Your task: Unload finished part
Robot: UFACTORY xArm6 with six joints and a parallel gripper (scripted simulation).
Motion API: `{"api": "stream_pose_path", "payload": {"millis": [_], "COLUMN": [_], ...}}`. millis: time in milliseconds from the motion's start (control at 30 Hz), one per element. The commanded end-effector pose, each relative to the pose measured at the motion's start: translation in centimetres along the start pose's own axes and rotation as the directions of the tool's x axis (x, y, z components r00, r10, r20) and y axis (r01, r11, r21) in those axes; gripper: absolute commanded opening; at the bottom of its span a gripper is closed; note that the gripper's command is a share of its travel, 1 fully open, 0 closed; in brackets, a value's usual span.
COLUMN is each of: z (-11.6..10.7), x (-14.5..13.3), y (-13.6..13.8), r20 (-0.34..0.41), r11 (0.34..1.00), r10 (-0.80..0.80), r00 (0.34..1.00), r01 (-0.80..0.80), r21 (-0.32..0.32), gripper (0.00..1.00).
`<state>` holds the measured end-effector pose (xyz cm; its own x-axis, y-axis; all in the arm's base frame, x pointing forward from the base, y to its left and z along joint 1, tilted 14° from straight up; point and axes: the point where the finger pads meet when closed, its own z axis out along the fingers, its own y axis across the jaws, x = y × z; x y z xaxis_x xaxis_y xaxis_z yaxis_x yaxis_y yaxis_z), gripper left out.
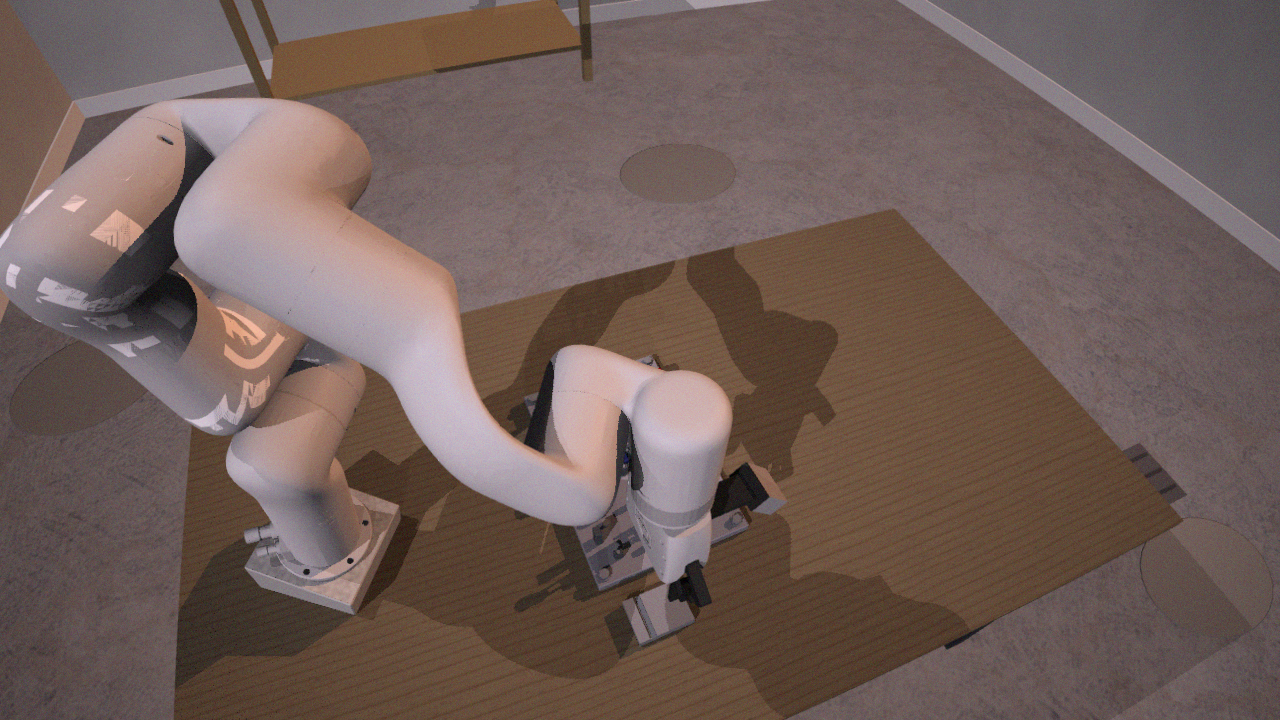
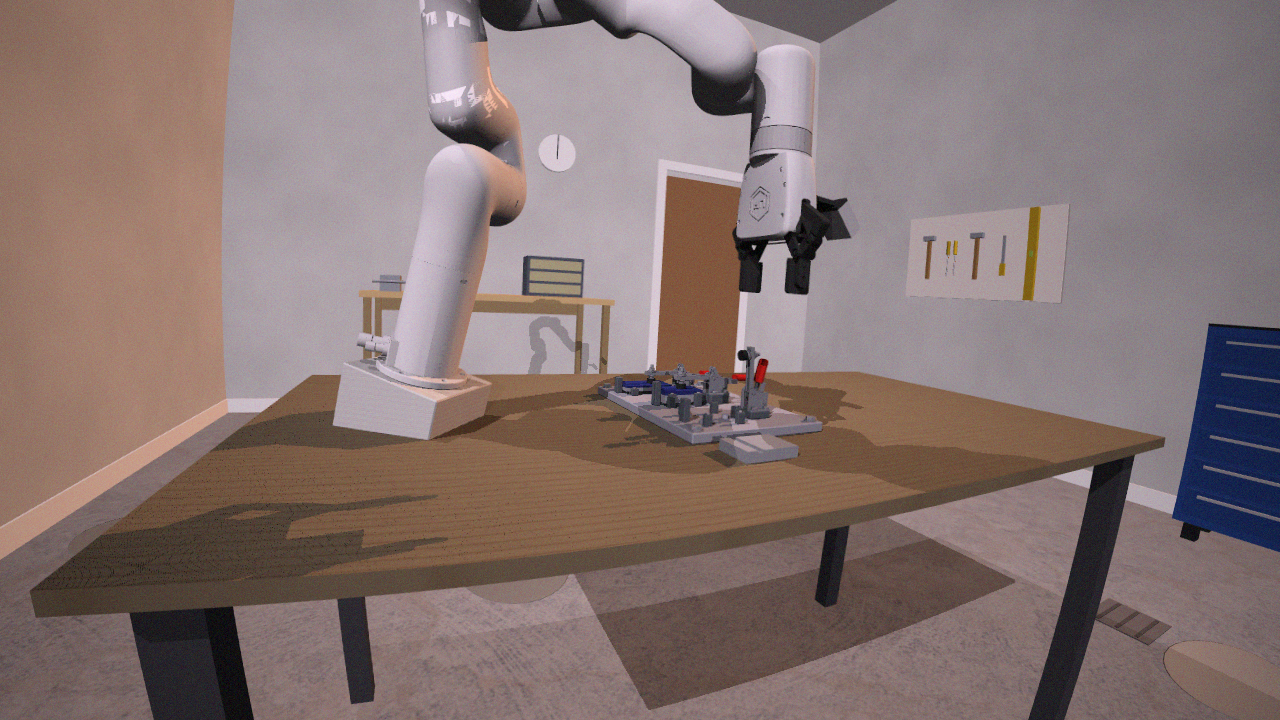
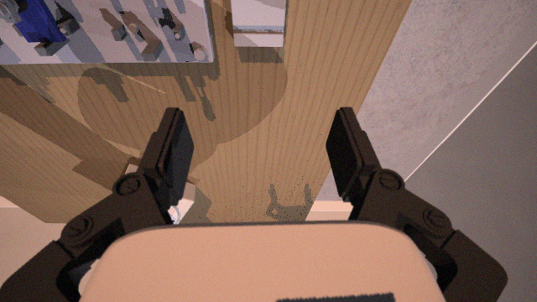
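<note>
The finished grey part with the milled slot (image 1: 657,617) (image 2: 760,449) (image 3: 258,13) lies flat on the table (image 1: 939,402) (image 2: 537,501), just off the end of the fixture plate (image 2: 699,436) (image 3: 168,56). My gripper (image 2: 774,279) (image 3: 260,127) is open and empty, high above the part and fixture. One blue blank (image 2: 677,389) (image 3: 39,23) and another blue blank (image 2: 637,385) sit in the fixture under lowered clamp arms. Their exact seating and clamp locks cannot be told. The nearest clamp, with its red handle (image 2: 760,370) upright, stands open at the empty nest.
The robot base (image 1: 308,577) (image 2: 384,407) stands on the table left of the fixture. Posts and the raised clamp stick up from the plate close to the part. In the top view the arm hides much of the fixture. A blue cabinet (image 2: 1239,429) stands off the table at the right.
</note>
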<state>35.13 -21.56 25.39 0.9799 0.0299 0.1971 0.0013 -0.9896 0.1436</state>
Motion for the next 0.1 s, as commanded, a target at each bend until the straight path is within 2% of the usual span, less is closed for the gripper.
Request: {"api": "stream_pose_path", "payload": {"millis": [0, 67], "z": [-0.15, -0.15], "x": [0.11, 0.11], "y": [0.07, 0.07], "r20": [-0.004, -0.004], "r11": [1.000, 1.000], "r10": [0.000, 0.000], "r00": [1.000, 1.000], "r01": [0.000, 0.000], "r21": [-0.002, -0.002], "gripper": [0.95, 0.95]}}
